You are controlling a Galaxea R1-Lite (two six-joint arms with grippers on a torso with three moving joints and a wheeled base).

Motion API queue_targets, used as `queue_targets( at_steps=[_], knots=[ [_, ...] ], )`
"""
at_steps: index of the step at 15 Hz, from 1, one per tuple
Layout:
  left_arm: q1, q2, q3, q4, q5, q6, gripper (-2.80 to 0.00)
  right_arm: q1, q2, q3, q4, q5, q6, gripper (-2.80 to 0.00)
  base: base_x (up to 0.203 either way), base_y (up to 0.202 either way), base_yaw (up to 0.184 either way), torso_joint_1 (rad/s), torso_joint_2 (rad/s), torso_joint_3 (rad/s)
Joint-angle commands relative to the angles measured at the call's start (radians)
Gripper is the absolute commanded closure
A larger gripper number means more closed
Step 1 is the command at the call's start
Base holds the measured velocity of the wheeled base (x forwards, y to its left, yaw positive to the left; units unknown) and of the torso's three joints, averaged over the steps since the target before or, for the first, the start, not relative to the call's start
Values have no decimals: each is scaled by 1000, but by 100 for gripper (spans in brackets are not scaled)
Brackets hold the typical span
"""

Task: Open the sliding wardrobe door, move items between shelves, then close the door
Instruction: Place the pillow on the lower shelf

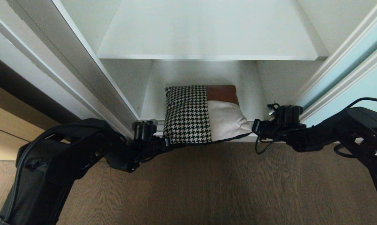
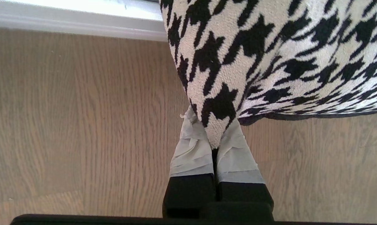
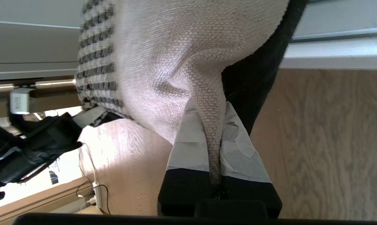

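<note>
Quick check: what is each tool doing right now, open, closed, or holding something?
Left tool: closed, pinching the houndstooth corner of the cushion.
Right tool: closed, pinching the cushion's beige corner.

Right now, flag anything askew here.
The cushion hangs half off the lower shelf, pinched at its front corners by the left gripper and right gripper. Nothing damaged.

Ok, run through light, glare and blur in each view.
Head view: even light, the lower shelf shaded; sharp. Left wrist view: glare along the white sill; the cushion crisp. Right wrist view: blown-out bright patch, houndstooth stripes slightly smeared.
</note>
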Motion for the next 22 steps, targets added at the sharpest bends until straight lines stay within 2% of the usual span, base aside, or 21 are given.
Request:
queue_targets(
  at_steps=[1,8,18,20,21,22],
  knots=[
    [1,31,-10,-49,5,1,0,0,21,-4,-2,1,3,0,0,0,0,0,0,0],
    [1,43,22,-133,19,19,0,2,41,-4,-3,1,1,0,0,0,0,0,0,0],
    [-1,49,20,-134,22,40,0,3,46,-3,-6,1,-2,0,185,0,2,-1,3,5],
    [-2,52,26,-143,68,70,0,3,46,-2,-6,1,-2,0,197,-9,2,6,2,6],
    [-7,63,26,-156,114,106,0,3,46,-3,-3,1,-2,0,175,-52,-4,-1,1,1],
    [-11,75,20,-165,170,176,0,3,47,-3,-3,1,-2,0,129,-72,-4,7,-2,2]
  ],
)
